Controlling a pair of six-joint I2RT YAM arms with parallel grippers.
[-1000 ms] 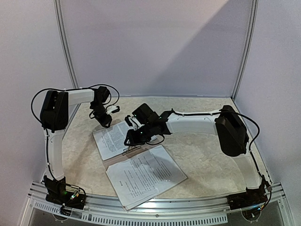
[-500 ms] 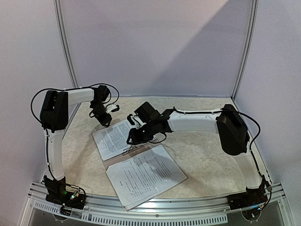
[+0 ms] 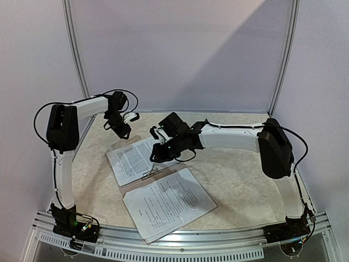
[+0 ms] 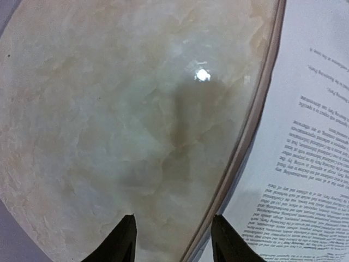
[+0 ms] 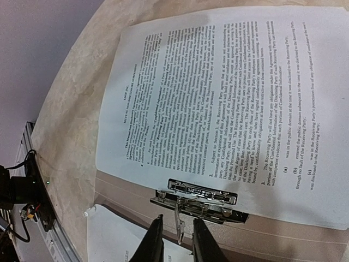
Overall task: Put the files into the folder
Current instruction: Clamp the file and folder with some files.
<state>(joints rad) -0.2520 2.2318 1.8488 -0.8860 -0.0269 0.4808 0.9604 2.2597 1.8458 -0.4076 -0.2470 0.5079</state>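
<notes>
Clip step: right gripper fingers nearly together astride the clip lever of the folder (grip unclear), left gripper fingers apart; next, probably raising that lever.

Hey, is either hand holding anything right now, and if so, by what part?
Nothing is held. The left hand is open over bare table. The right hand straddles the folder clip's lever, gaps showing on both sides.
</notes>
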